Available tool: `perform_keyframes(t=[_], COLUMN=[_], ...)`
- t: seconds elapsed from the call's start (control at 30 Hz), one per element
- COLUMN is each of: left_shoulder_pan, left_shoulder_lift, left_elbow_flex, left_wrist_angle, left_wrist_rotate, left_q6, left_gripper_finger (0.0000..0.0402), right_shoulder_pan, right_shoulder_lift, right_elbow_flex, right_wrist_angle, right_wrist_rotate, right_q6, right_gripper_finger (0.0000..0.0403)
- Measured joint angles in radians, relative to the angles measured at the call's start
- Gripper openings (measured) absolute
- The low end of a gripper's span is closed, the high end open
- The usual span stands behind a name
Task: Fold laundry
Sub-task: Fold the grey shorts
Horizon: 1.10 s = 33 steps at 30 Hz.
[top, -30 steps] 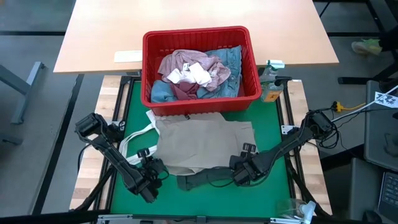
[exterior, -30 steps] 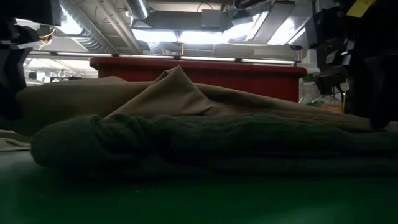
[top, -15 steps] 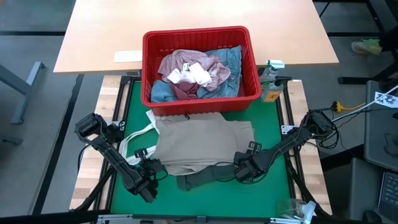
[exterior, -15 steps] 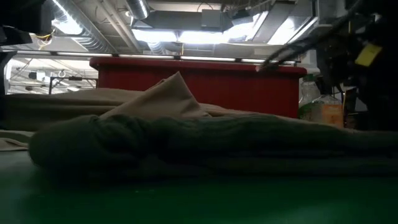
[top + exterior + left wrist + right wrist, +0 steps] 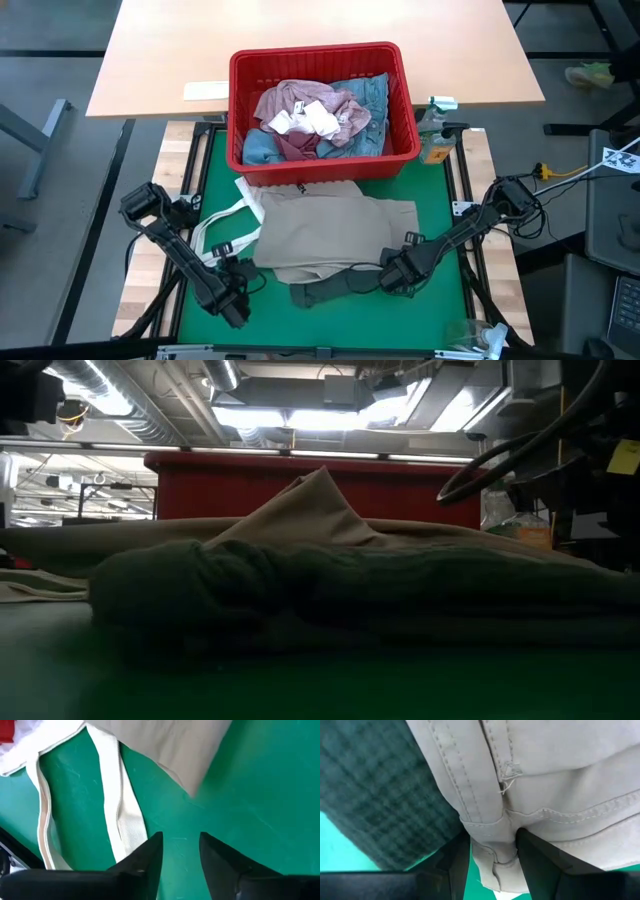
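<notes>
The beige trousers [image 5: 330,232] lie spread on the green mat [image 5: 440,215], a fold of them standing up in a peak [image 5: 320,500]. Their near edge rests on the dark green top [image 5: 335,287], a long low roll [image 5: 350,585]. My right gripper [image 5: 400,272] is at the trousers' near right corner, shut on them. My left gripper [image 5: 230,295] stands open over bare mat [image 5: 180,860], short of the trousers' near left corner [image 5: 192,780], with nothing between its fingers. More laundry fills the red basket [image 5: 320,60]. My right gripper pinches a stitched, seamed edge of the beige trousers [image 5: 495,847] between its two fingers [image 5: 542,857], coming from above and pointing down. The cloth is bunched in several layers in the gap. Its end pokes out below the fingers, and the rest lies on the mat and the green top.
The white tote bag [image 5: 225,225] lies left of the trousers, its strap [image 5: 120,815] just beside my left fingers. The red basket stands at the mat's far edge, with a small bottle [image 5: 435,135] to its right. Bare mat [image 5: 320,690] runs along the near edge.
My right gripper has sunk and gone a little toward the table's right edge, holding the trousers. The trousers and the green top under them have slid right with it, and the raised fold has shifted right. My left gripper has tipped and now stands clear of the trousers' near left corner.
</notes>
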Motion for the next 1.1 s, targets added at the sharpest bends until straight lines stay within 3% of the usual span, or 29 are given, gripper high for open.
perform_keyframes(t=[0.17,0.37,0.6,0.77,0.87,0.97,1.1], left_shoulder_pan=[-0.001,-0.011,0.000,0.036,0.089,0.160,0.273], left_shoulder_lift=[-0.021,-0.144,-0.245,-0.244,-0.244,-0.244,-0.244], left_elbow_flex=[0.000,0.000,0.000,0.000,0.000,0.000,0.000], left_wrist_angle=[-0.017,-0.019,0.009,0.154,0.245,0.293,0.297], left_wrist_rotate=[-0.002,-0.077,-0.326,-0.582,-0.675,-0.663,-0.545], left_q6=[0.004,0.018,0.109,0.143,0.209,0.263,0.267], left_gripper_finger=[0.0135,0.0111,0.0089,0.0087,0.0087,0.0087,0.0087], right_shoulder_pan=[0.000,0.000,0.000,0.000,0.000,0.000,0.000], right_shoulder_lift=[0.001,0.001,0.001,0.001,0.001,0.001,0.001], right_elbow_flex=[0.000,0.000,0.000,0.000,0.000,0.000,0.000], right_wrist_angle=[-0.010,-0.010,-0.008,-0.007,-0.006,-0.006,-0.005], right_wrist_rotate=[-0.004,-0.005,-0.005,-0.003,-0.002,-0.002,-0.001], right_q6=[-0.002,-0.002,-0.002,-0.003,-0.003,-0.003,-0.003], right_gripper_finger=[0.0163,0.0163,0.0163,0.0163,0.0163,0.0163,0.0163])
